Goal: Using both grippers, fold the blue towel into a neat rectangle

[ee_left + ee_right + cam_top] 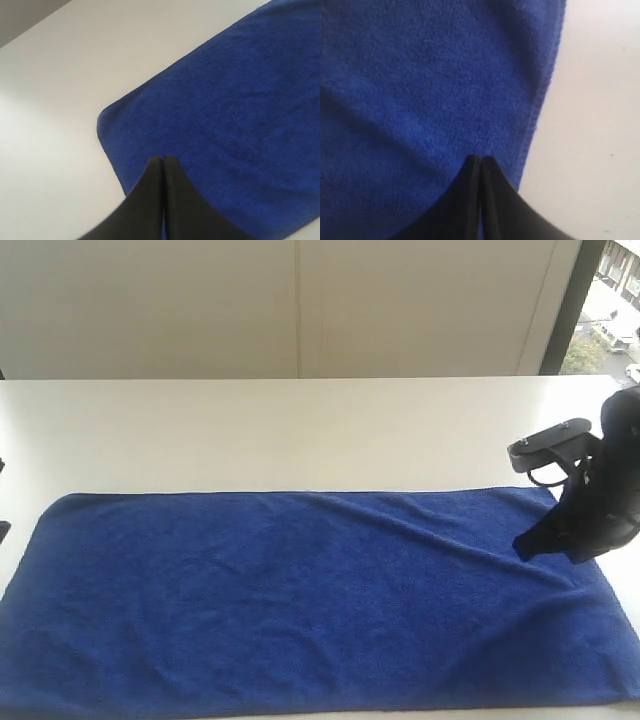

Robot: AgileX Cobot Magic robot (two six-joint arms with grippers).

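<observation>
Under the closed right claw (480,158): towel (300,600), soft and limp; grab stitched corners. Left claw (163,159) closed too, empty.

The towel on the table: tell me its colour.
The towel is plain royal blue, clearest in the exterior view.

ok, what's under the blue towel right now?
Only the white table shows, running out past every visible edge of the blue towel. The towel lies spread flat with shallow wrinkles; whatever sits directly beneath it is covered.
</observation>
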